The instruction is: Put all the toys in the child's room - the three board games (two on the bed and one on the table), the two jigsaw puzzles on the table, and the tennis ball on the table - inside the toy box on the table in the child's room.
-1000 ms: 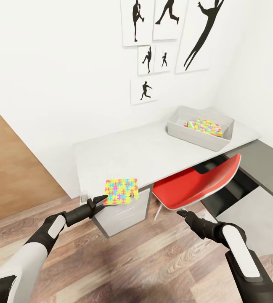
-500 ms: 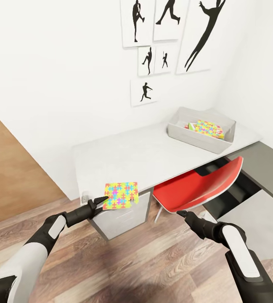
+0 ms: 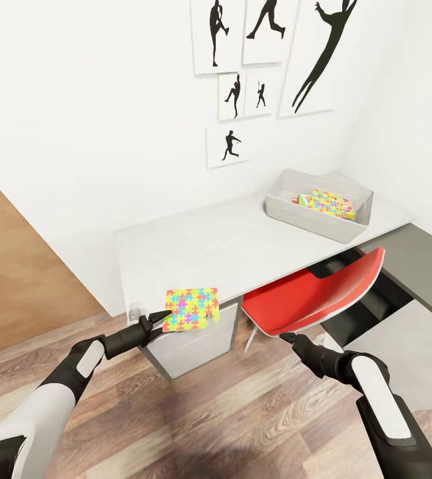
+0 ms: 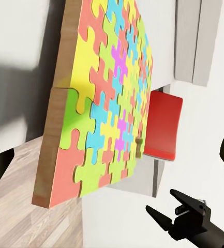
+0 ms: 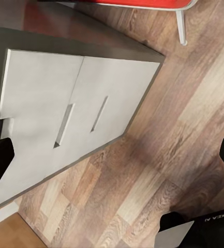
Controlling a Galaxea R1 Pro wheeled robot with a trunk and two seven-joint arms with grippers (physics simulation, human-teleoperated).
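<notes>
My left gripper is open around the edge of a multicoloured jigsaw puzzle, which rests on the near corner of the pale grey table. The left wrist view has that jigsaw puzzle close up and at a steep slant. The grey toy box stands at the far right end of the table. Inside it lies a second jigsaw puzzle, and a printed box edge peeks out beside it. My right gripper hangs open below the red chair, holding nothing.
A red chair is tucked under the table between my two arms. The desk's dark grey section runs along the right. Pale drawers stand over the wood-plank floor. Black silhouette prints hang on the white wall.
The whole view shifted slightly a second ago, so the camera moved. Since then nothing has moved; the left gripper stays open around the puzzle at the table's corner.
</notes>
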